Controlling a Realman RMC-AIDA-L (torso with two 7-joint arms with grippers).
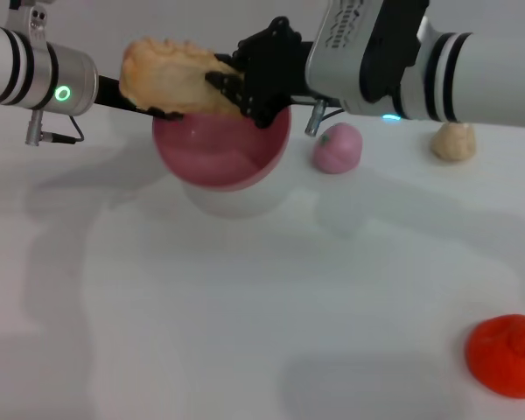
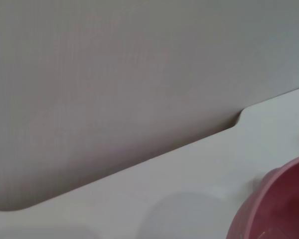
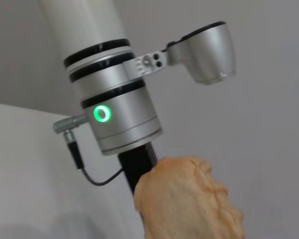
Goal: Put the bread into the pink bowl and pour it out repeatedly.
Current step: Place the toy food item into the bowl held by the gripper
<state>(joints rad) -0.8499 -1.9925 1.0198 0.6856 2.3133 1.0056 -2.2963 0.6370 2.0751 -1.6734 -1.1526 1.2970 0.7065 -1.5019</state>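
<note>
We see the bread (image 1: 173, 77), an elongated toy loaf with a bumpy tan-and-cream surface, held in the air directly above the pink bowl (image 1: 220, 150), a deep, round, smooth plastic bowl that appears raised off the white tabletop (image 1: 245, 315), its pale shadow lying beneath it. We judge the loaf is positioned there so that, once let go, it drops straight into the bowl's mouth rather than onto the tabletop.

The right end effector (image 1: 236, 87), black and reaching in from the right, has its fingers closed onto the right end of the bread. The left arm comes in from the left, its dark end effector (image 1: 149, 107) running under the loaf towards the bowl's left rim; the bread hides its tips, so we cannot tell whether it is gripping the bowl, though the left wrist view shows the pink bowl's wall close by, which suits an arm steadying or carrying it for the pouring step.

Off to the right sit a small pink peach-like toy (image 1: 337, 147), a small beige rounded lump (image 1: 454, 140) farther right, and a flat orange-red round toy (image 1: 506, 354) near the front right corner, all well apart from the bowl.
</note>
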